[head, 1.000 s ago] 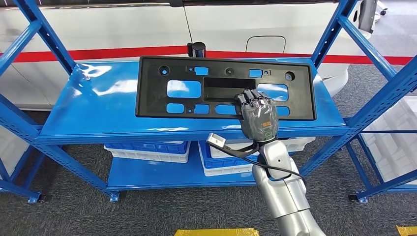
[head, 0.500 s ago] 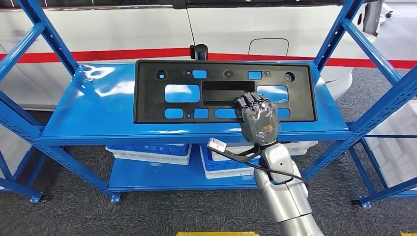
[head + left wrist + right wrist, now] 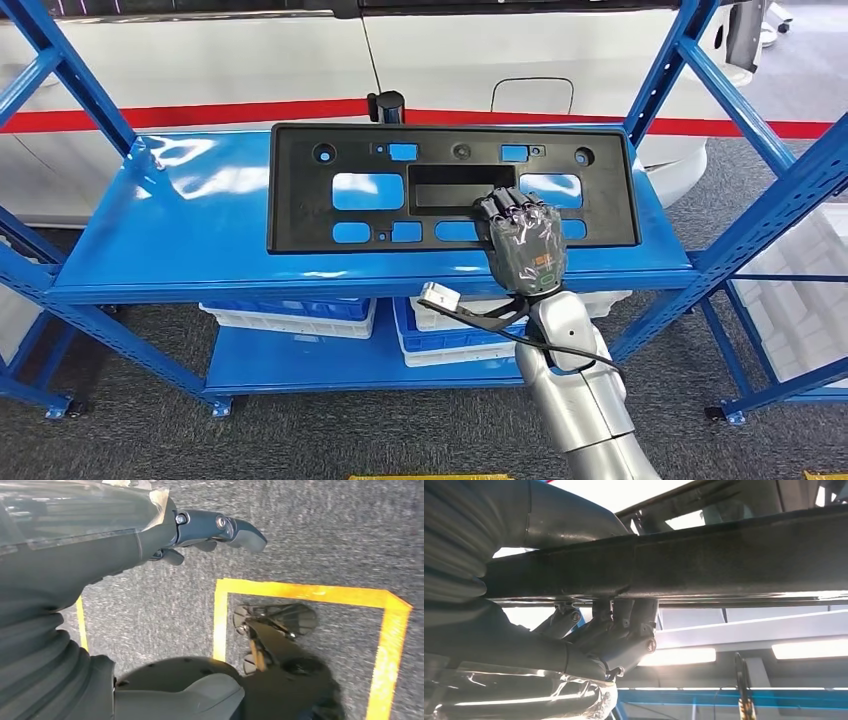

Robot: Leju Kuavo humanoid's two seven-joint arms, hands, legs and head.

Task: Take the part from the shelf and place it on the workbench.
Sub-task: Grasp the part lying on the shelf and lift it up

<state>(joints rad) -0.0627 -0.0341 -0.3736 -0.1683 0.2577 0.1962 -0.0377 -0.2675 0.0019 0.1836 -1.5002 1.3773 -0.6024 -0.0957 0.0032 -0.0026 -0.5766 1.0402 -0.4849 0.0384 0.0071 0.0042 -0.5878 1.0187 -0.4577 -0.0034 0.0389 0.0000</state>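
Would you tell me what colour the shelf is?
Bright blue shelf, clearest in the head view.

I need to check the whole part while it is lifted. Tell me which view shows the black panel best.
The head view: the black panel is held whole above the blue shelf, the right hand at its near edge. The right wrist view gives just a close dark bar with fingers around it. The left wrist view faces the floor.

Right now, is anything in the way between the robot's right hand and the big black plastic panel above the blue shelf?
Nothing visible is. The right hand already rests on the near edge of the flat black plastic panel held above the blue metal shelf, its fingers curled around a bar of it.
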